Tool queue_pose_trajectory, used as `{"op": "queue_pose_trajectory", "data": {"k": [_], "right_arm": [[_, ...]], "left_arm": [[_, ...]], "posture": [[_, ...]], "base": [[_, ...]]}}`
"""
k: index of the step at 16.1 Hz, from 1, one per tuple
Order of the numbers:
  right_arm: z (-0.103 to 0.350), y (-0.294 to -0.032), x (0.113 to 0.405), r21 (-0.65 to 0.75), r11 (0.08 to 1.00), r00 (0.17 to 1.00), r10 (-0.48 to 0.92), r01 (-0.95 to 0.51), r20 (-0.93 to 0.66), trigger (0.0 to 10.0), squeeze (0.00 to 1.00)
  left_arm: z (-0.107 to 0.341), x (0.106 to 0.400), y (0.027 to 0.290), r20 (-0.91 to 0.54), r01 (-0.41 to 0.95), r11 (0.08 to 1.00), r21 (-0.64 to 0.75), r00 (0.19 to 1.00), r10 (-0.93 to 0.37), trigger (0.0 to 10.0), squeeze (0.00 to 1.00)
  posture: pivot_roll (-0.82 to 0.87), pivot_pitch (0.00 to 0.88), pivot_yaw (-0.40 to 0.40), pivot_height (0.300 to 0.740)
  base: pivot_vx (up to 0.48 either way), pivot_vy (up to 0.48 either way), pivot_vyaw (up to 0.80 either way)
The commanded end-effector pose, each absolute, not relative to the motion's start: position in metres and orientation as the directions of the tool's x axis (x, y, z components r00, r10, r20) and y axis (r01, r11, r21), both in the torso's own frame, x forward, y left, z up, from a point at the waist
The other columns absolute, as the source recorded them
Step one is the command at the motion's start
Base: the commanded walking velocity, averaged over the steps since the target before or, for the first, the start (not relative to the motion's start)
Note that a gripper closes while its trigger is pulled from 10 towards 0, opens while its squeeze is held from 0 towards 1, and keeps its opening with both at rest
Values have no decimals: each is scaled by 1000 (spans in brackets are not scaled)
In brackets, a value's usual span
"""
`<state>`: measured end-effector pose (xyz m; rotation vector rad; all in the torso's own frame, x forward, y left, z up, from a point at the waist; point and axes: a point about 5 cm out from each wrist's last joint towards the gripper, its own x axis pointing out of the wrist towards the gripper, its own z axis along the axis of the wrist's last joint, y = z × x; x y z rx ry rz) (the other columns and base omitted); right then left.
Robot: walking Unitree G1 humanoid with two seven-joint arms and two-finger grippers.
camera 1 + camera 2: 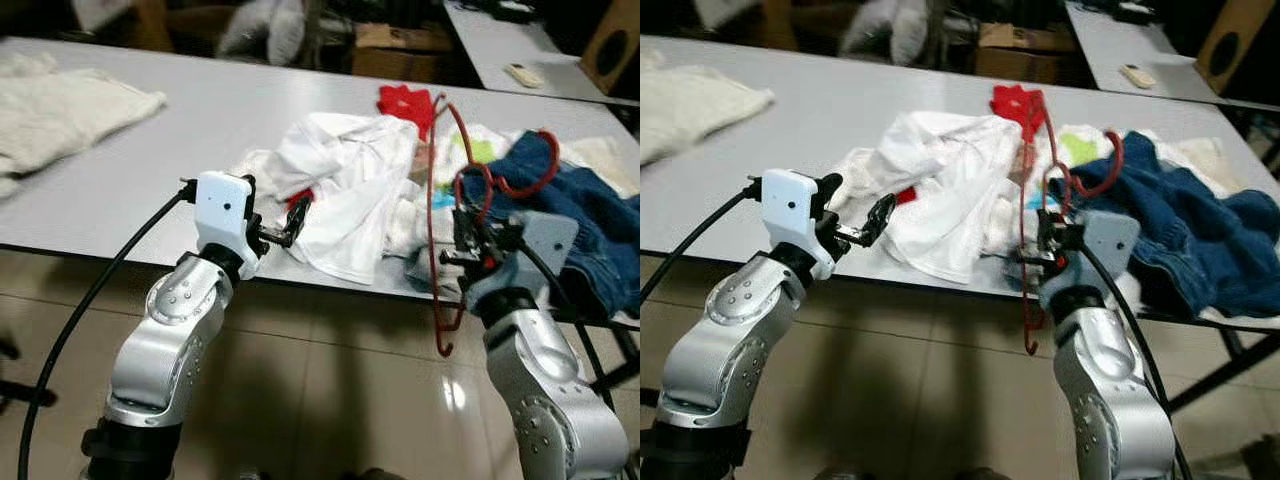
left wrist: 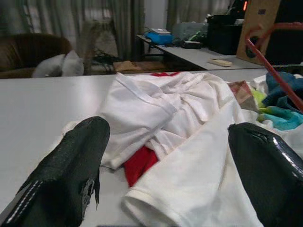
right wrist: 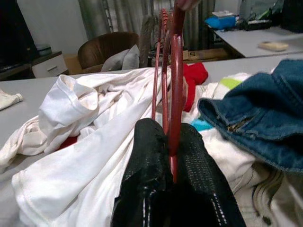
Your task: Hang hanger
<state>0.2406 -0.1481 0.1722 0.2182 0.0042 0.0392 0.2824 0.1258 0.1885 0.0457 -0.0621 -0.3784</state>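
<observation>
Right wrist view shows the right hand (image 3: 170,189) clamped on the red hanger (image 3: 174,85), both black fingers pinching one of its thin rods while the rest of the frame rises in front of the camera. From the head views the hanger stands roughly upright at the near edge of the table (image 1: 150,180), its hook curling over the jeans (image 1: 590,230) and its lower end dropping below the table edge toward the floor. The left hand (image 1: 285,228) is open — fingers spread wide — held just short of the white shirt (image 1: 350,190) at the near edge of the table, touching nothing that I can make out.

As I judge it, the step in hand is carrying the hanger clear so it can be hung; no rail or hook to hang it on is in sight, so the robot will likely need to turn and find one. To do it well: keep the pinch firm, since a thin rod can swivel between the fingers; lift straight up until the hook clears the jeans and other clothes — a snag there would drag cloth off the table; keep the left hand out of the hanger's swing.

Count: one hanger, one white shirt, one pair of jeans, one small red cloth (image 1: 405,103), one cream cloth (image 1: 60,110) at the far left, two tables.
</observation>
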Motion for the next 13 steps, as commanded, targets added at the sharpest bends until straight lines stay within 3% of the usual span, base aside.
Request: {"op": "queue_pose_trajectory", "data": {"k": [1,4,6,9,13], "right_arm": [[172,-148,240,234,972,999,37,-34,-6,10000,0],[171,-149,239,226,974,1000,22,-20,-8,10000,0],[170,-150,239,230,973,1000,18,-15,-9,10000,0],[168,-149,237,256,967,1000,12,-7,-19,10000,0],[168,-153,237,238,971,1000,-2,6,-16,10000,0]], "left_arm": [[186,283,129,39,363,929,71,930,-367,10000,541],[185,285,130,38,366,928,74,929,-369,10000,541],[184,286,129,40,374,924,76,925,-378,10000,541],[185,284,125,49,404,908,107,910,-411,10000,553],[182,285,121,49,402,911,94,912,-408,10000,545]], "posture": [[5,43,-32,740],[6,34,-27,740],[6,31,-26,740],[3,23,-22,740],[-2,26,-32,740]], "base": [[0,480,-800],[0,480,-763],[0,480,0],[0,0,-533],[0,-480,-569]]}}
